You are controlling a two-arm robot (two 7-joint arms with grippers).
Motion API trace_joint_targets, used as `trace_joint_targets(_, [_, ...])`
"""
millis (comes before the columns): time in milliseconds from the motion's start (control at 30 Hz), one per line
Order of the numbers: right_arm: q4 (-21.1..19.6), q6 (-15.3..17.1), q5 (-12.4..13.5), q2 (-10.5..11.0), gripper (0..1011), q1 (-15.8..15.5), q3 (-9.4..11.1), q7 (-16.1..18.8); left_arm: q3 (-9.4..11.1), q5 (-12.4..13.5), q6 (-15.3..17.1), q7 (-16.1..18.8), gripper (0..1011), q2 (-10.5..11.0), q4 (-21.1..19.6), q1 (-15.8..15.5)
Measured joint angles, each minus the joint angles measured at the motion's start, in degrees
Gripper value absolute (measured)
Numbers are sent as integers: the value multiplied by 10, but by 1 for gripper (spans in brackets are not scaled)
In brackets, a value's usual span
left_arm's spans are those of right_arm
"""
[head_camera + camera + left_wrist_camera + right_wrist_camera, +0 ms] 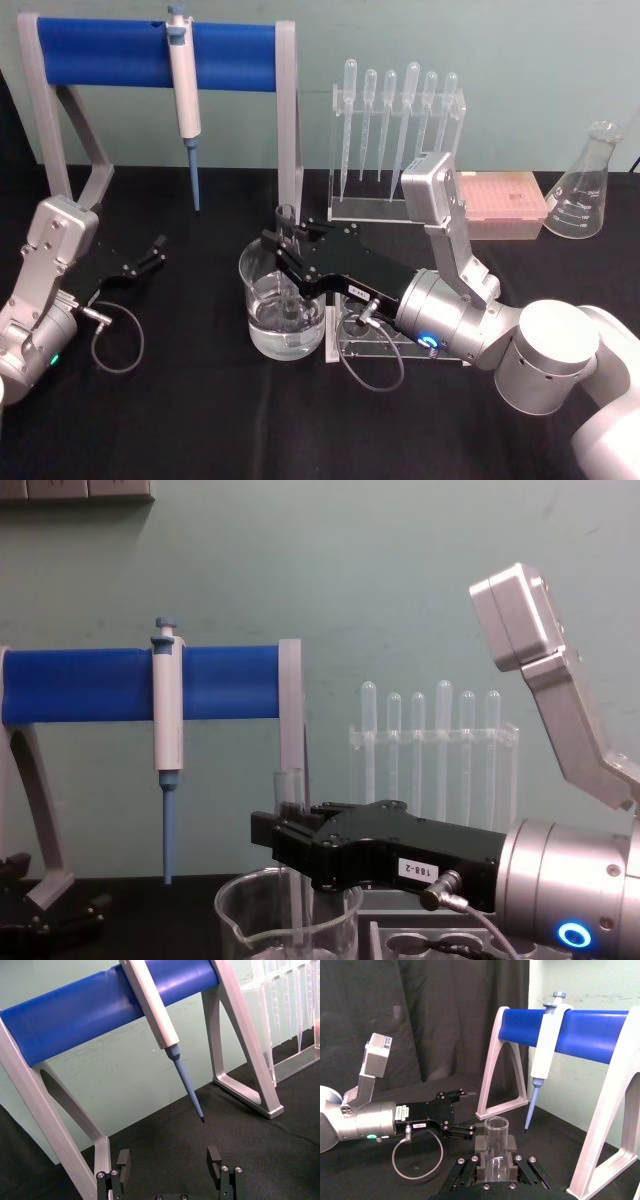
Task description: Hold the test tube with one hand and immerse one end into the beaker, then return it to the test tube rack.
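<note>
Head view: the right hand [284, 247] reaches over the beaker [256, 300] and pinches the test tube [286, 214] upright. The tube's lower end looks to be down in the clear liquid, so I read this as the immersion step. The next move calls for a straight lift clear of the rim. Then comes a short carry to the rack [390, 350] just beside the beaker, lining the tube up with a hole. The left hand [152, 253] is held still above the bench [180, 410], well apart.

Left wrist view: the left hand [169, 1160] is spread wide and holds nothing, below the pipettor [152, 1007].

Right wrist view: the right hand's fingers press on the test tube [496, 1132] from both sides.

Chest view: the tube's open top [289, 785] rises above the right hand [280, 842], and its shaft runs down inside the beaker [245, 925].
</note>
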Motion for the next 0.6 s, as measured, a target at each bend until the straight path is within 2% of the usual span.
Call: trace_joint_targets(600, [0, 0, 0, 0, 227, 0, 0, 0, 0, 0, 0, 0, 1000, 0, 0, 0])
